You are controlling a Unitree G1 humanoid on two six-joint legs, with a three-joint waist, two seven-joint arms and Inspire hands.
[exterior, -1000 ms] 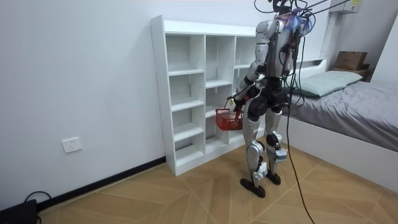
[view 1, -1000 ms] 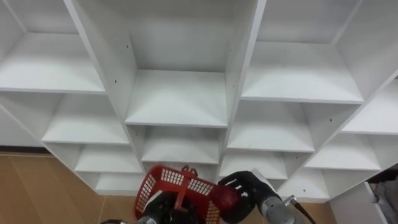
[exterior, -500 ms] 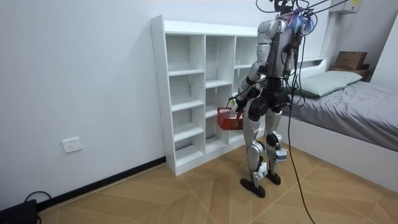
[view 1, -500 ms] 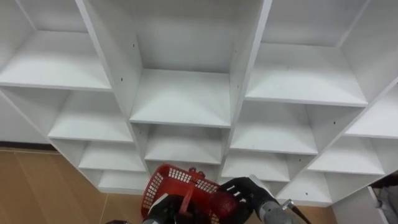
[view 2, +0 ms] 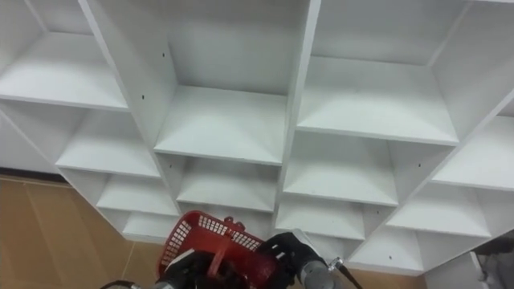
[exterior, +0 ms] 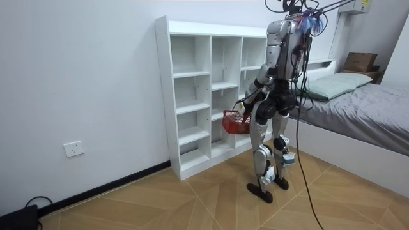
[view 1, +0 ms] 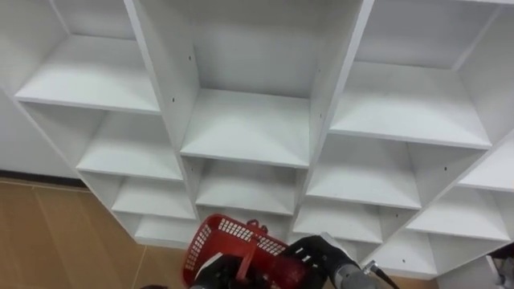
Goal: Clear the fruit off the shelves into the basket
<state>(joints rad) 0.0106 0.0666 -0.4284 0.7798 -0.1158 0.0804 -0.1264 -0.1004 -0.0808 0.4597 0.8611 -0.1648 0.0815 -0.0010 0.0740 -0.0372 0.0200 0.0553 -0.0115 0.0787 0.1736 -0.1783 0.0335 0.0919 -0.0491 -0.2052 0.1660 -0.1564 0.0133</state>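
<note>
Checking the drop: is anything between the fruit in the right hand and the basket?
Nothing visible. The right hand holds the red fruit right at the red basket, whose top is open.

A white closet (exterior: 192,29) of open shelves stands against a pale wall (exterior: 77,76); wooden herringbone floor (exterior: 160,198), grey bed (exterior: 364,121) alongside.

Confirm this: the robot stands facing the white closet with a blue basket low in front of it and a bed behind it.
Not quite: the basket is red, not blue, as the left eye view shows plainly. The rest holds: the robot faces the white closet, the basket is low in front of it, and a bed is behind it.
</note>
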